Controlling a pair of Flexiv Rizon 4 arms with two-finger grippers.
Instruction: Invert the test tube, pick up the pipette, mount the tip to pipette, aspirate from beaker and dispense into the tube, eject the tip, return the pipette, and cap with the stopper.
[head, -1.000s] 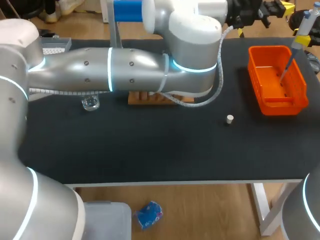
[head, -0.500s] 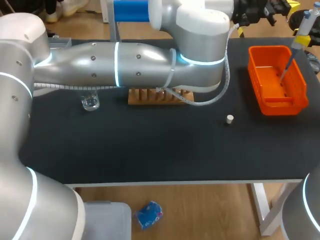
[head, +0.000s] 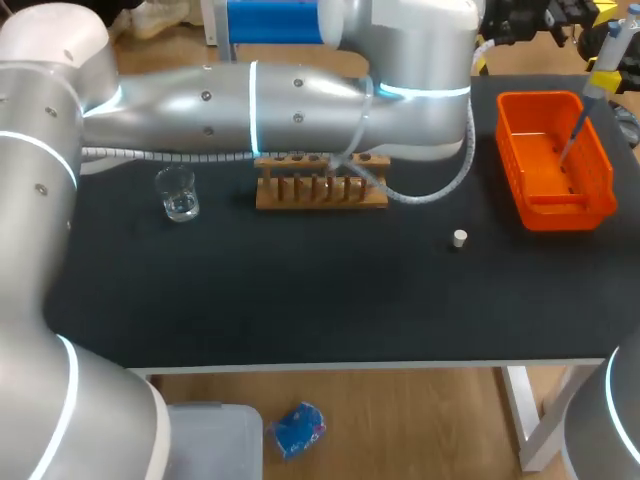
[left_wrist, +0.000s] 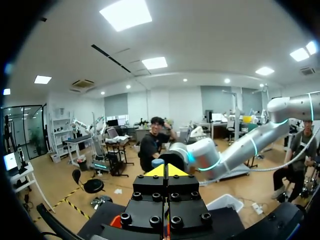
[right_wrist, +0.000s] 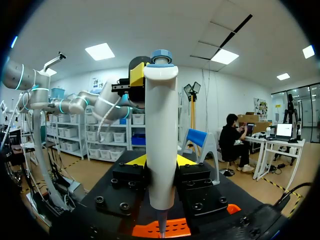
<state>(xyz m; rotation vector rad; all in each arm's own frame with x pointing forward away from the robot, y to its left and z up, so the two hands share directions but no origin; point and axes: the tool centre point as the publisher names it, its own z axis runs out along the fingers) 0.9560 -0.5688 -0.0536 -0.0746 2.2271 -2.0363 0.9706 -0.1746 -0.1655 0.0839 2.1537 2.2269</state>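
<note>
Now the right gripper (right_wrist: 160, 161) is holding the pipette (right_wrist: 160, 125) upright. Both its yellow fingers are pressing on the white body from two sides, only as far apart as the body is wide. In the head view the pipette is hanging at the far right corner of the table (head: 300, 290), and its thin lower end is pointing down into the orange bin (head: 565, 213). The left arm is lying across the far side of the table and is reaching past the middle. The left gripper (left_wrist: 166, 171) is hanging above the far edge, near the top of the pipette but apart from it. Its two yellow tips are meeting each other, and I am seeing nothing between them. The wooden rack (head: 320, 185) is standing on the table just in front of this arm. The beaker (head: 178, 195) is standing to the left of the rack. The small stopper (head: 459, 238) is lying alone between the rack and the bin, nearer to the front.
</note>
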